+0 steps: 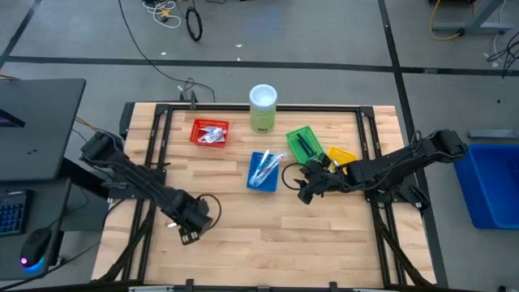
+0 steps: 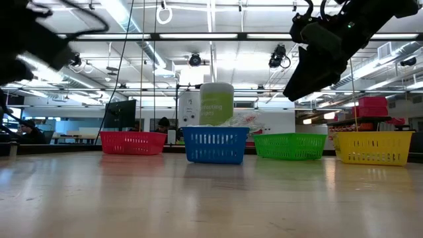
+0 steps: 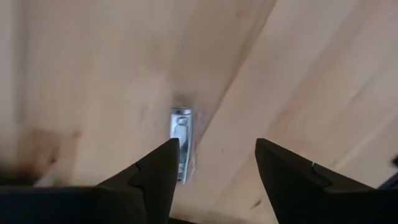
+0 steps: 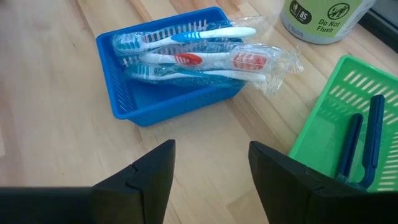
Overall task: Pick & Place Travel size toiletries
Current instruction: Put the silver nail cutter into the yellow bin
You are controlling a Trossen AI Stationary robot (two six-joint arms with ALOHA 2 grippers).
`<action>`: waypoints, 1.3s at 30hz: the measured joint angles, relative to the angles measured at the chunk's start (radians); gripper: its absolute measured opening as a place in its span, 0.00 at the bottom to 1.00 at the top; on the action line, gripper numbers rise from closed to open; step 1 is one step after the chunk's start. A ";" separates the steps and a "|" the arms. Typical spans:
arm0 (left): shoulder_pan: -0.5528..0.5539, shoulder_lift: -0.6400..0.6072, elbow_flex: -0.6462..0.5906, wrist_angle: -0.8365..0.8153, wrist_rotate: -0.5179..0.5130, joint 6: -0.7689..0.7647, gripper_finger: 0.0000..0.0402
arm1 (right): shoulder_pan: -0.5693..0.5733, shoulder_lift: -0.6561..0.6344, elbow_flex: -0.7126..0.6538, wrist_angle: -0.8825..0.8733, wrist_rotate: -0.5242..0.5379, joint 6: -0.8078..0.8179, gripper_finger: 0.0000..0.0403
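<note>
Two grippers are in play, and yours on the left is the one at work. The left gripper (image 1: 188, 236) hangs low over the near-left part of the counter (image 1: 268, 227), its fingers (image 3: 158, 171) spread wide, with a small silvery nail clipper lying flat on the wood just ahead of them, nearer one finger than the other and not gripped. You cannot tell from the wrist view whether that finger touches it.

Your right gripper (image 1: 302, 195) is raised above the counter's middle, fingers (image 4: 149, 171) parted and holding nothing. Just beyond it sits the blue basket (image 4: 124, 93) holding several wrapped toothbrushes (image 4: 186, 59), their wrappers spilling over the rim. Beside that is the green basket (image 4: 317, 124) with two dark blue razors (image 4: 360, 146) leaning inside. Further along the row you have a yellow basket (image 1: 341, 155) on one end and a red basket (image 1: 209, 131) with silvery packets on the other. The pale-green canister (image 1: 263, 108) stands upright behind the baskets.
</note>
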 joint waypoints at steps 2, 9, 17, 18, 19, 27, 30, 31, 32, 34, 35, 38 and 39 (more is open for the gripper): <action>-0.004 0.000 -0.056 0.069 0.020 0.000 0.56 | 0.000 0.000 0.000 0.001 0.000 0.000 0.52; 0.002 -0.002 -0.167 0.099 0.011 0.025 0.57 | 0.000 0.000 0.000 0.009 0.000 0.000 0.54; 0.002 -0.007 -0.257 0.230 0.052 0.031 0.57 | 0.000 0.000 0.000 0.027 0.000 0.000 0.56; 0.002 -0.007 -0.258 0.232 0.052 0.031 0.56 | 0.000 0.000 0.000 0.027 0.000 0.000 0.56; 0.002 -0.006 -0.258 0.229 0.051 0.032 0.55 | 0.000 0.000 0.000 0.027 0.000 0.000 0.56; 0.002 -0.004 -0.256 0.217 0.030 0.030 0.31 | 0.000 0.000 0.000 0.054 0.001 -0.018 0.54; 0.001 -0.002 -0.245 0.218 0.004 0.027 0.21 | 0.000 0.000 0.000 0.089 0.000 -0.061 0.53; 0.001 -0.002 -0.240 0.216 -0.001 0.025 0.19 | 0.000 0.000 0.000 0.101 -0.001 -0.079 0.53; 0.001 -0.001 -0.235 0.217 -0.005 0.025 0.16 | 0.000 0.000 0.000 0.117 -0.006 -0.099 0.53; 0.002 -0.001 -0.221 0.241 -0.027 0.024 0.15 | 0.000 0.000 0.000 0.148 -0.028 -0.138 0.53; 0.002 -0.001 -0.211 0.247 -0.043 0.023 0.15 | 0.000 0.000 0.000 0.168 -0.043 -0.161 0.53; 0.002 0.000 -0.161 0.254 -0.127 0.045 0.15 | 0.000 0.000 0.000 0.234 -0.104 -0.223 0.54; 0.002 0.000 -0.135 0.262 -0.174 0.063 0.15 | 0.000 0.000 0.000 0.257 -0.122 -0.242 0.54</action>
